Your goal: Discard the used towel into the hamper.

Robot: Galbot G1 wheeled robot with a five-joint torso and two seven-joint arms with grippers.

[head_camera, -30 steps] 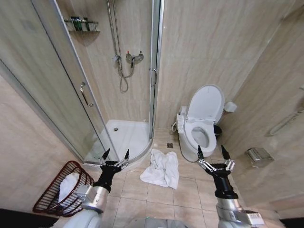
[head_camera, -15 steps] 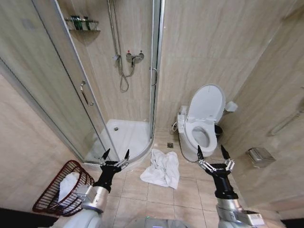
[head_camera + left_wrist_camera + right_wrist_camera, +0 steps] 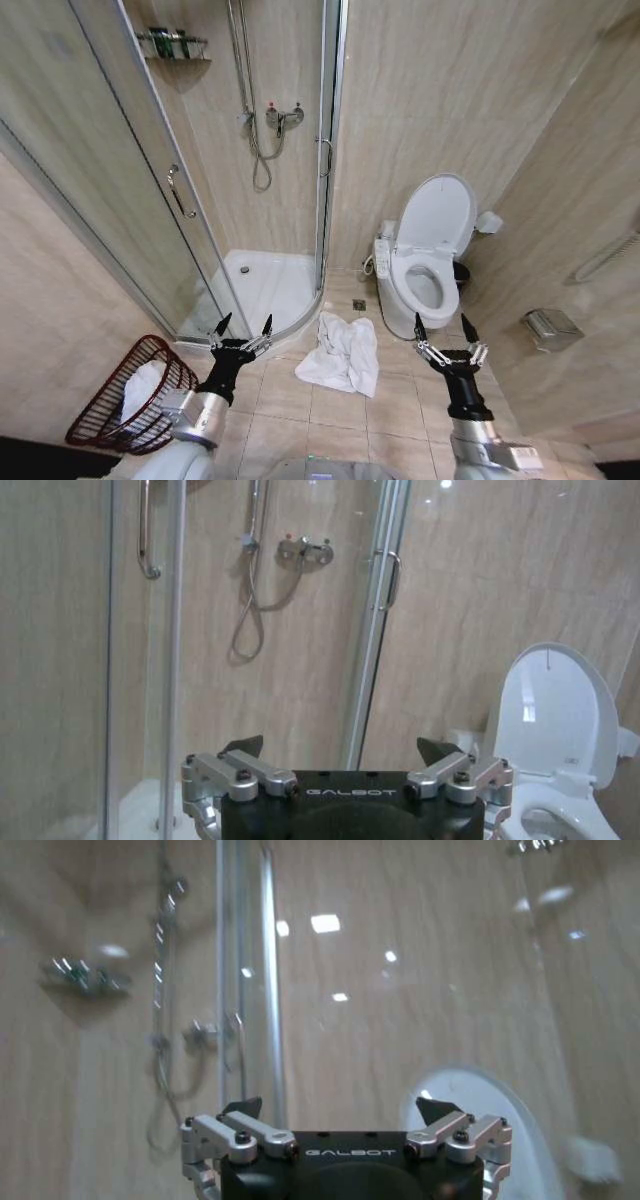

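Tiled bathroom floor [image 3: 400, 410]: white towel [image 3: 341, 355] crumpled between both claws, near toilet [image 3: 425, 270]; hamper [image 3: 130, 395] far left; left claw [image 3: 241, 326], right claw [image 3: 440, 328] raised, fingers spread, empty

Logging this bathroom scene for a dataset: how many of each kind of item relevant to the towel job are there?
Crumpled white towels on the floor: 1
White cloths already in the hamper: 1
Hampers: 1
Open grippers: 2, left gripper, right gripper
Total: 5
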